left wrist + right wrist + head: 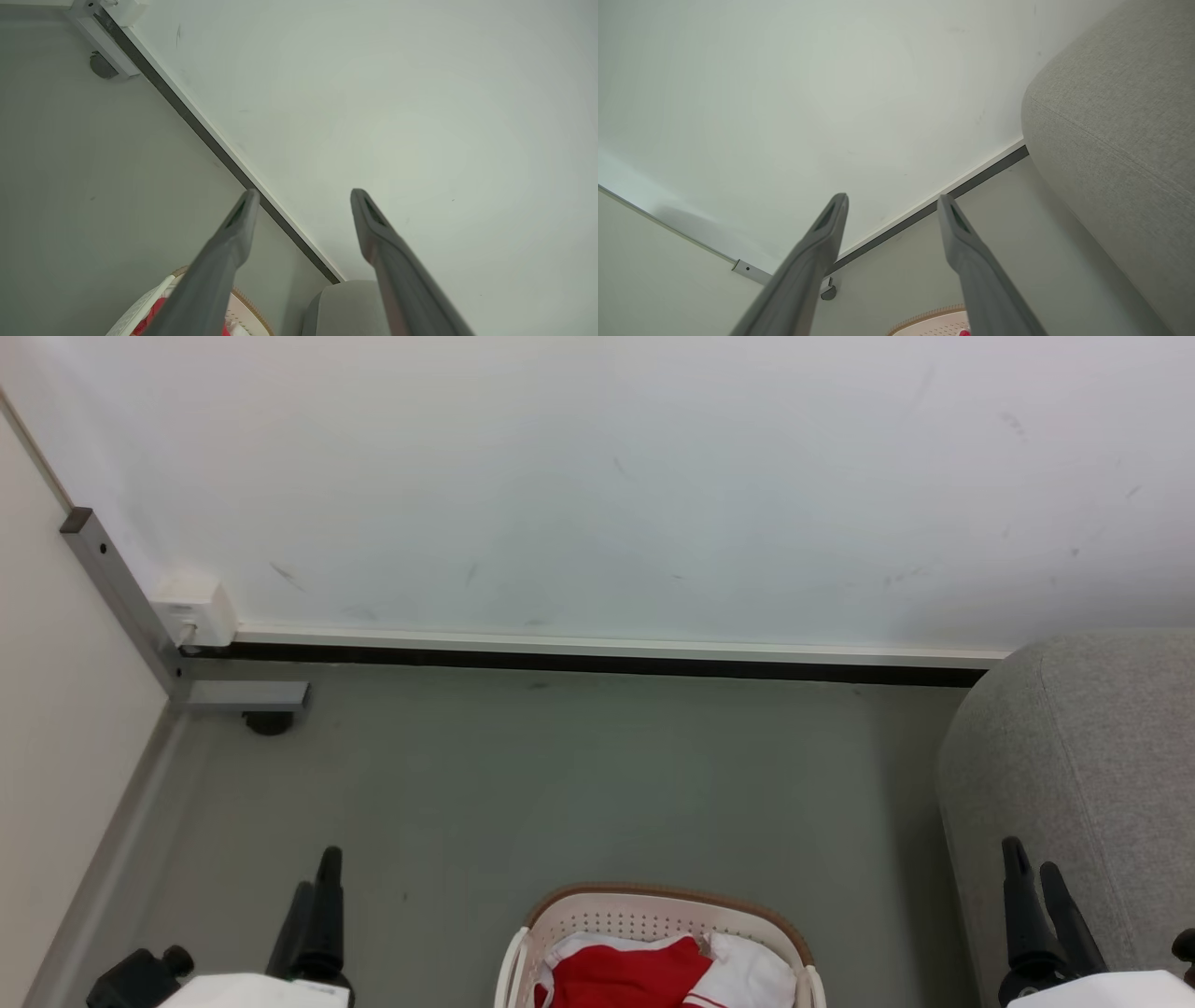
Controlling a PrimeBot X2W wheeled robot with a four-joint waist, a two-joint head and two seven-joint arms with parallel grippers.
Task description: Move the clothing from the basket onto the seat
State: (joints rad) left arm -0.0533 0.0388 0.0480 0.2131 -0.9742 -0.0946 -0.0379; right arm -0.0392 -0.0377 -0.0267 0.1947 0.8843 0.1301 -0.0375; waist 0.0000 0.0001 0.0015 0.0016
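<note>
Right now your left fingers (317,905) and right fingers (1022,896) both stand spread wide, with nothing held in either pair. Between the two arms, the basket (653,889) sits on the floor (560,784) at the bottom of the head view, the red-and-white clothing (621,975) heaped inside it. The grey seat (1074,756) stands on the robot's right, beside the basket but apart from it.

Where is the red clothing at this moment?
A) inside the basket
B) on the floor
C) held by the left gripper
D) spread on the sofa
A: the clothing lies inside the basket, which stands to the left of the sofa.
</note>
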